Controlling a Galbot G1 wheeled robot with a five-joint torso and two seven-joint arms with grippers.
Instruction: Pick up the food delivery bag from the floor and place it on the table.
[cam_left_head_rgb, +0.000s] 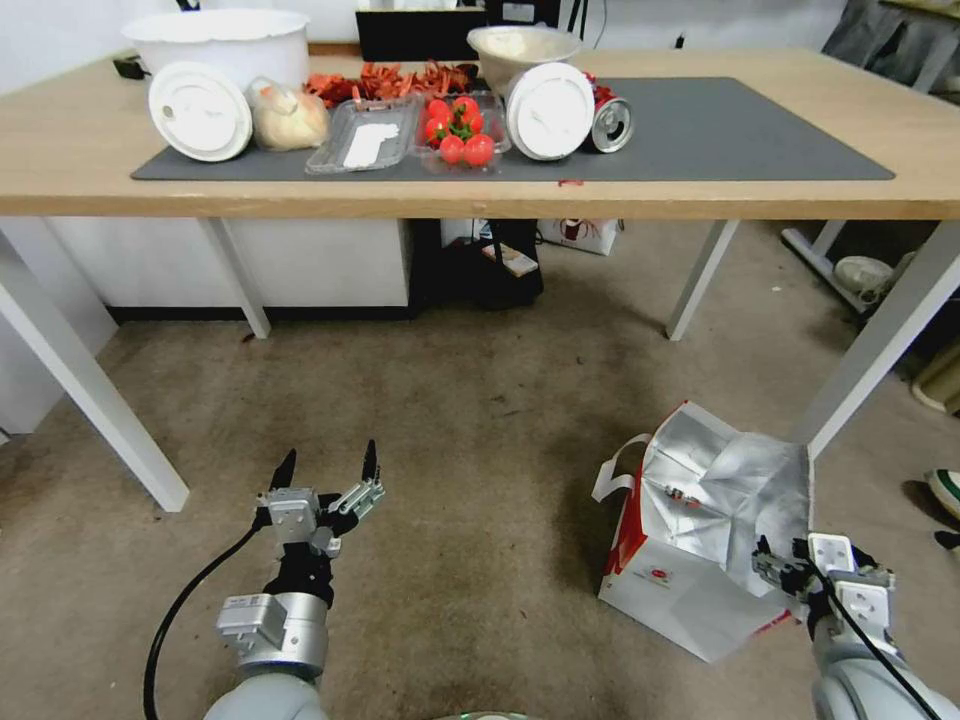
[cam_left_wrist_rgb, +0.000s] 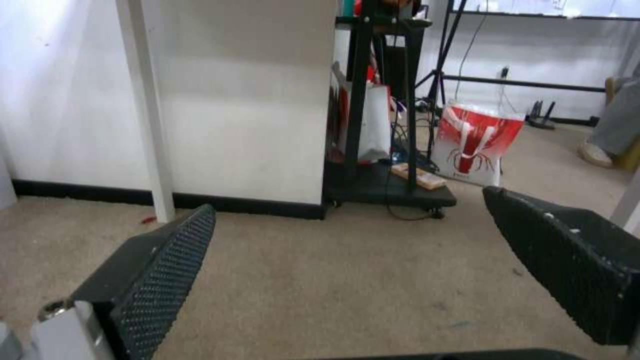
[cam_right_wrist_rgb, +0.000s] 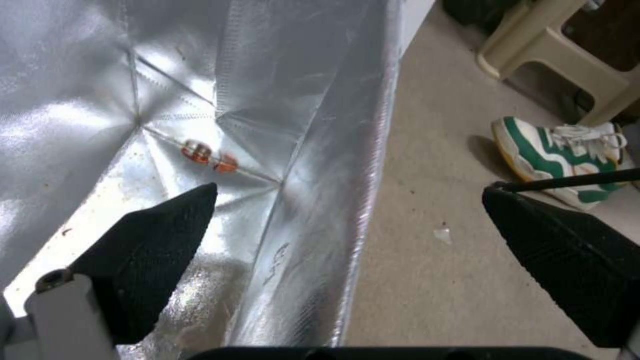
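Head view: we see the food delivery bag (cam_left_head_rgb: 700, 540) on the floor (cam_left_head_rgb: 450, 420) at lower right, mouth open, foil showing; the table (cam_left_head_rgb: 480, 195) spans the top. Our right gripper (cam_left_head_rgb: 790, 570) sits at the bag's rim. Our left gripper (cam_left_head_rgb: 325, 470), lower left, is spread wide over carpet.

L wrist view: fingers (cam_left_wrist_rgb: 160, 270) apart, nothing between.

R wrist view: fingers (cam_right_wrist_rgb: 160, 240) spread, one inside the foil lining (cam_right_wrist_rgb: 267, 100), the other over carpet.

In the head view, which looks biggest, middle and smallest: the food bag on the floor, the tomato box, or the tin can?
1. Food delivery bag, though it is nearer the camera.
2. Box of tomatoes.
3. Tin can, on the table.
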